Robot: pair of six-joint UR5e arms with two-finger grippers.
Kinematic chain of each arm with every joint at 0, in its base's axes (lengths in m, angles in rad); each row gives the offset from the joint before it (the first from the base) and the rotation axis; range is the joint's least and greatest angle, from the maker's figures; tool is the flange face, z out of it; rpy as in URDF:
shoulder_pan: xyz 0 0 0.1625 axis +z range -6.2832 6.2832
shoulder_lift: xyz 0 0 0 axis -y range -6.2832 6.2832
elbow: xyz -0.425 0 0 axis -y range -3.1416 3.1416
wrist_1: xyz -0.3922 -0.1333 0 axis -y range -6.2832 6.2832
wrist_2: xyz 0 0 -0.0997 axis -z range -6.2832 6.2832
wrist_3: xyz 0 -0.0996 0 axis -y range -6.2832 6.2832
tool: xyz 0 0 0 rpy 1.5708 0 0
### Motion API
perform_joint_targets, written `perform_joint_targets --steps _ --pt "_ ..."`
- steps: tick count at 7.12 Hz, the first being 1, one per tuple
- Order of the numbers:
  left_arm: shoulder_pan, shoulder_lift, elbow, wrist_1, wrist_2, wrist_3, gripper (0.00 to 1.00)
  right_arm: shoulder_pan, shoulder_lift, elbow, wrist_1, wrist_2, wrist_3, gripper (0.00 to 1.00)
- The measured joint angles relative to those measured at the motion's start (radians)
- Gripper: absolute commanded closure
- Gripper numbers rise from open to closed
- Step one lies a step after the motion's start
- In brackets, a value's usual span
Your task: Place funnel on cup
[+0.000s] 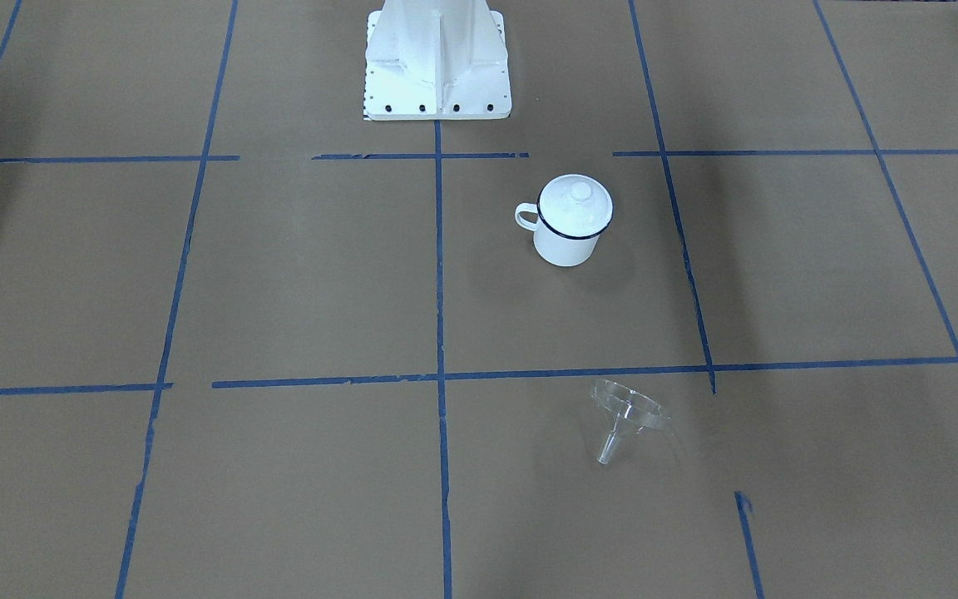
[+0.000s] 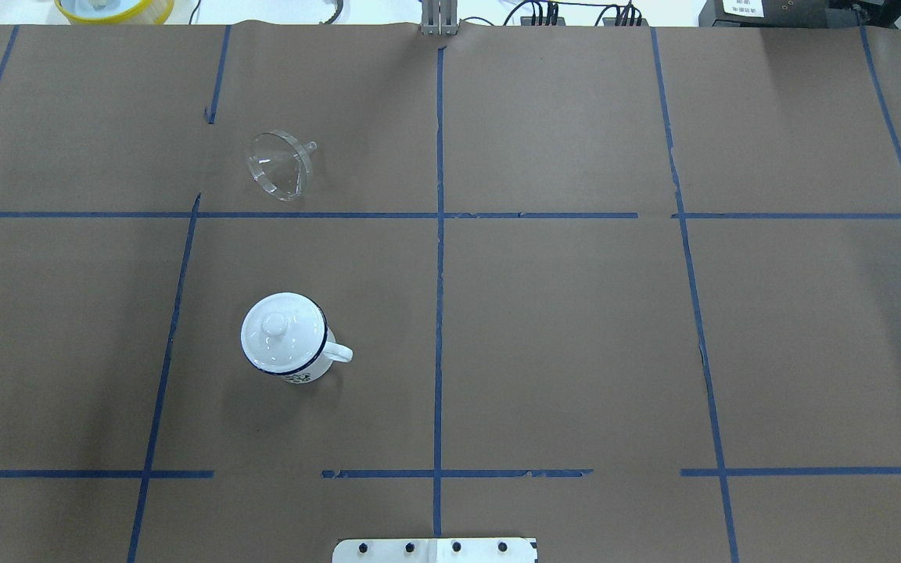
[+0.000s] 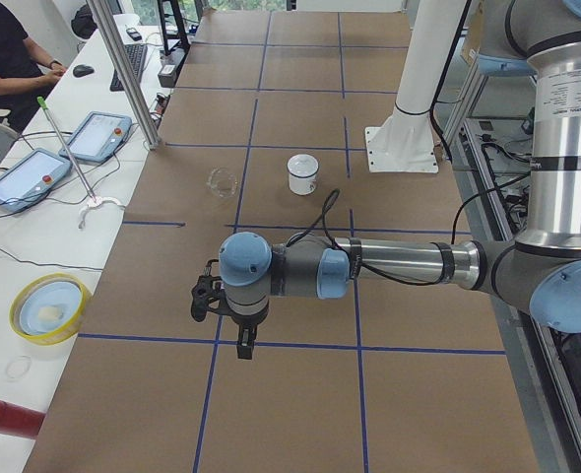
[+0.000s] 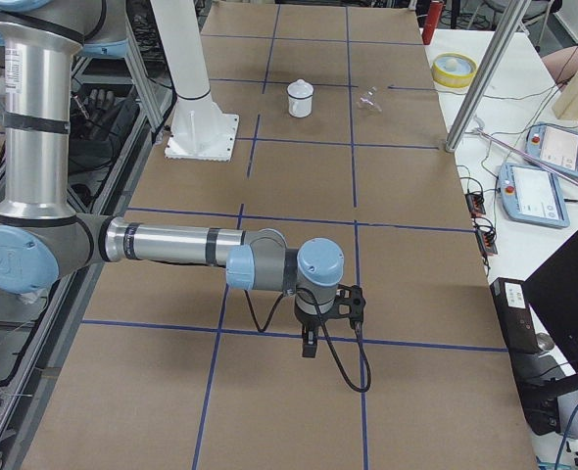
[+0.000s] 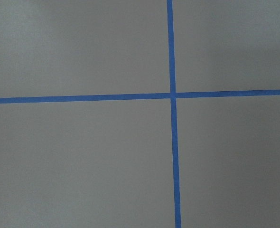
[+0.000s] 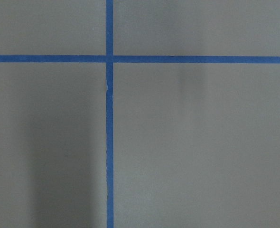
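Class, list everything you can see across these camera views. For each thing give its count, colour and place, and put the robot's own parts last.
funnel: 1, clear, lying on its side, robot's left half, far from the base.
cup: 1, white with dark blue rim, upright, left half, nearer the base.
lid: 1, white, on the cup.
table: 1, brown paper with blue tape grid.
dish: 1, yellow, side bench.
pendants: 2, grey, side bench.
person: 1, black top, at the bench.
pedestal: 1, white, table's robot edge.
left arm: 1, silver and blue, table's left end.
right arm: 1, same colours, right end.
left gripper: 1, black, pointing down; state unclear.
right gripper: 1, likewise.
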Motion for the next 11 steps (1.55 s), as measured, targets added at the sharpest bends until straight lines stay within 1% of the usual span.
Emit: perform_joint_targets --steps 5,11 --pt "0.0 0.007 0.012 -0.009 -0.002 -0.001 0.0 0.0 0.0 0.0 0.0 0.0 0.0 0.0" --pt "0.002 0.006 -0.018 -0.013 -0.002 -0.025 0.0 0.0 0.0 0.001 0.0 0.0 0.0 0.0"
